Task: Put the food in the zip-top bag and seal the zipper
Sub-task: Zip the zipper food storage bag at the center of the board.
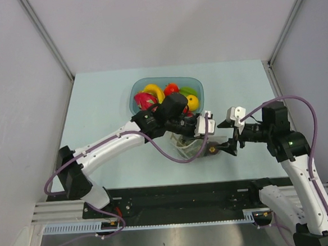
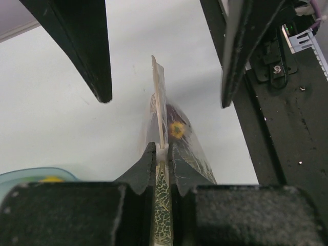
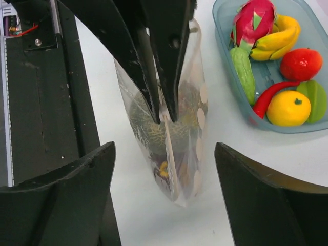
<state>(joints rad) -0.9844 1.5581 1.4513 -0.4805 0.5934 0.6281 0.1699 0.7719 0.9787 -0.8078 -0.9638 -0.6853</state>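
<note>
Fingers on your left gripper (image 3: pixel 165 117) are pinching the edge of the zip-top bag (image 3: pixel 184 154), food (image 3: pixel 148 125) inside, and its long axis points pretty much straight at the gap between your spread right fingers (image 3: pixel 77 189).

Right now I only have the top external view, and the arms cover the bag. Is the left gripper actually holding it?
Observer: Yes. In the right wrist view the left gripper is pinched shut on the top edge of the dotted zip-top bag.
Operator: And the right gripper?
Observer: The right gripper is wide open, facing the bag and closed on nothing.
Operator: Is the food inside?
Observer: The grey-green netted ball shows through the plastic, with the dark round fruit below it.
</note>
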